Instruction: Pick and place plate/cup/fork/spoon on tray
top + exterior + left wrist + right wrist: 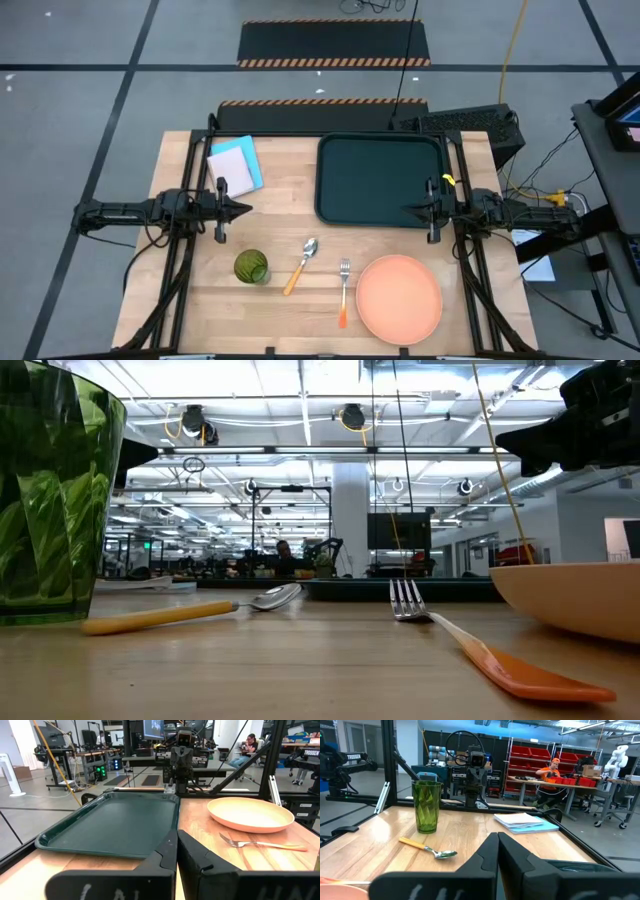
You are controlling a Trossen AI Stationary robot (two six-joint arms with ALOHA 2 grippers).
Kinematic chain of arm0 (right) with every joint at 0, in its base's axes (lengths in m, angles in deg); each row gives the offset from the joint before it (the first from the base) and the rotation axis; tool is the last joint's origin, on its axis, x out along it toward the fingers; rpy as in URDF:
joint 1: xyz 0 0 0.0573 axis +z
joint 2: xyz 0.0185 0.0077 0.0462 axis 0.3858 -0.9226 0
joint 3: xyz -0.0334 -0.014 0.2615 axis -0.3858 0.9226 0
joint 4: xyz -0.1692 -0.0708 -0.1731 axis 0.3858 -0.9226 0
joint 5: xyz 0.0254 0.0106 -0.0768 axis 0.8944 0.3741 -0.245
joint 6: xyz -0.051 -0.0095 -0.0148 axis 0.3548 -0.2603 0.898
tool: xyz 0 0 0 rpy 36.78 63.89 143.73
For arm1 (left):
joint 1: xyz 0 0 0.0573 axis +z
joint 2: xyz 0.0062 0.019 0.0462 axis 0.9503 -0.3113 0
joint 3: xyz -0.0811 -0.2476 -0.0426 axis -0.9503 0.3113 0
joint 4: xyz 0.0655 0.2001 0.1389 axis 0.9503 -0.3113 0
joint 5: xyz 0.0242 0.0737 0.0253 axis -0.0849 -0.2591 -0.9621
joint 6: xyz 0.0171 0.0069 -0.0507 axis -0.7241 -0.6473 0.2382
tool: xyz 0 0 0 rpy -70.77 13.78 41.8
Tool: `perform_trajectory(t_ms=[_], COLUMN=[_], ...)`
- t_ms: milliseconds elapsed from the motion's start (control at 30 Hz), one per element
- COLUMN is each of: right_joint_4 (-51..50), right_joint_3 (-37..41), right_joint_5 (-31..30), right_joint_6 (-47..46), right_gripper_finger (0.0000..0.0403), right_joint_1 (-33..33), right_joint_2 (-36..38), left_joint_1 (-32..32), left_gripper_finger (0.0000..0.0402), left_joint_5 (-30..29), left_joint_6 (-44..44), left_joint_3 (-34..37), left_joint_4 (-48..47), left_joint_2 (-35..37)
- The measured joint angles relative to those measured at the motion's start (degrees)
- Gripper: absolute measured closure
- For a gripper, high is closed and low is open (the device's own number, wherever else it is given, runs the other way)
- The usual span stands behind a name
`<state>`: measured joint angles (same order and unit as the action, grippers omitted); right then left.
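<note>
Nearest the low camera I see the cup (pixel 55 500), standing upright near the table's front edge toward its left side. Beside it lies the spoon (pixel 300 265), then the fork (pixel 343 290), then the plate (pixel 399 298) by the front right corner; all four rest on the table (pixel 190 300), none touching another. The tray (pixel 380 180) sits at the back edge, right of centre, and carries nothing. I judge the task as not started: four items remain to be moved. The left gripper (pixel 242 209) hovers over the left-middle of the table, fingers closed together and holding nothing. The right gripper (pixel 410 210) hovers at the tray's front right area, likewise closed and empty. A notepad (pixel 235 163) lies near the back left corner.
</note>
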<state>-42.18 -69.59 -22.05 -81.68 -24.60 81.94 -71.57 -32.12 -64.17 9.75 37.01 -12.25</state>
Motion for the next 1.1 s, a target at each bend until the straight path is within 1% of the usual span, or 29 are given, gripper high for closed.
perform_trajectory(t_ms=[1100], right_joint_4=[1.37], right_joint_3=[-0.01], right_joint_5=[0.0], right_joint_6=[-0.72], right_gripper_finger=[0.0403], right_joint_1=[0.01], right_joint_2=[0.0], left_joint_1=[0.0], left_gripper_finger=[0.0396], left_joint_5=[-0.01], left_joint_6=[-0.74], left_joint_3=[0.0], left_joint_4=[0.05], left_joint_2=[-0.01])
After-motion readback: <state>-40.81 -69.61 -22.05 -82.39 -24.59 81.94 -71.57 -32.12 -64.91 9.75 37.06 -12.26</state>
